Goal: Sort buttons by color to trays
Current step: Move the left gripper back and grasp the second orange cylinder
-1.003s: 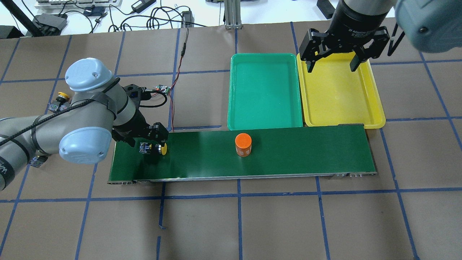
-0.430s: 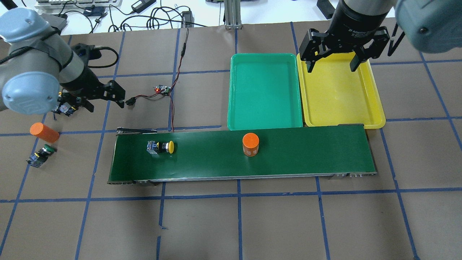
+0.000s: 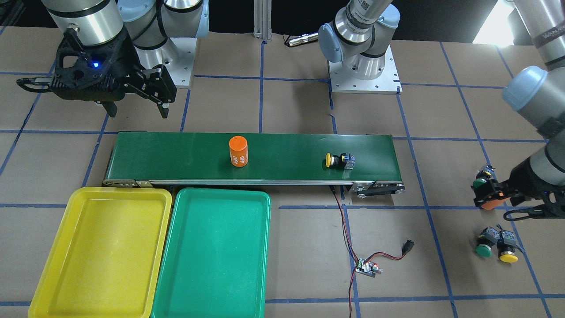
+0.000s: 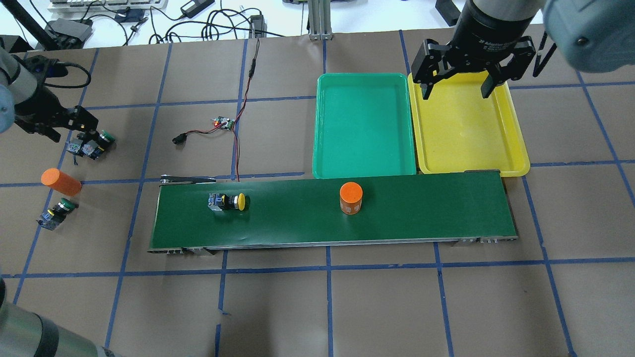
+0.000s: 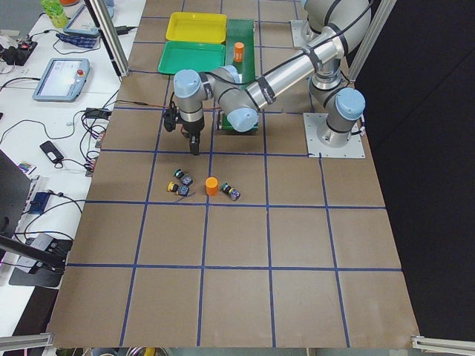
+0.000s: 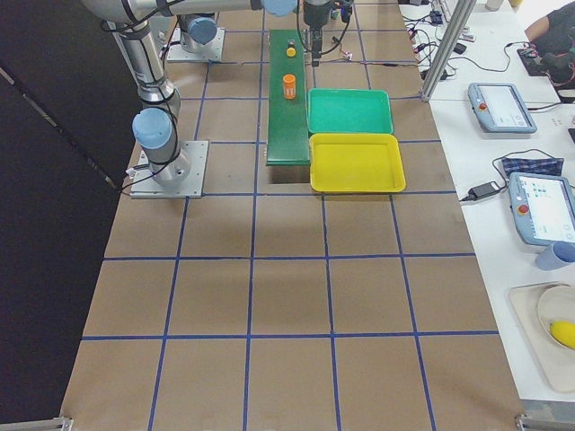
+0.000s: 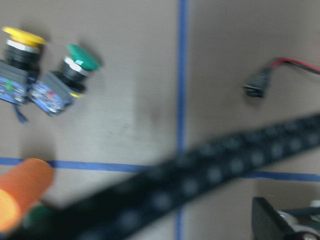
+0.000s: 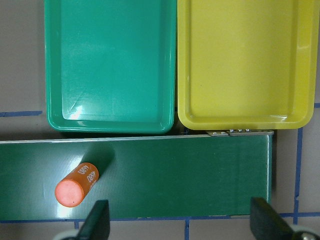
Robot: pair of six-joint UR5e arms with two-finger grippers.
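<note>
Sort status: both trays bare, no button sorted yet.

Belt button (image 4: 229, 202): yellow cap, lying on its side on the conveyor belt (image 4: 421, 208), near the end far from the trays. Long axis runs along the belt, cap toward the tray end. An upright orange cylinder (image 4: 350, 198) stands on the belt between it and the trays. The left hand is the nearer one, but it is off the belt.

Pair on the surface: green-capped button (image 7: 70, 75) and yellow-capped button (image 7: 20, 47), both on their sides with grey bodies touching and axes roughly parallel. A lone green button (image 4: 57, 213) lies farther off, beside a toppled orange cylinder (image 4: 60, 182).

Left hand (image 4: 64, 128): open and empty. In the wrist view its one visible finger (image 7: 270, 220) stands out at the side. Key relation: the pair sits in that view's upper-left corner, off the hand's centre line and just beside the hand, a little farther from the robot. Judgement: a pick there calls for a short sideways shift, then fingers set across one body.

Right hand (image 4: 457, 93): open and empty, hanging over the far end of the yellow tray (image 4: 516, 148). The green tray (image 4: 364, 148) is alongside.
</note>
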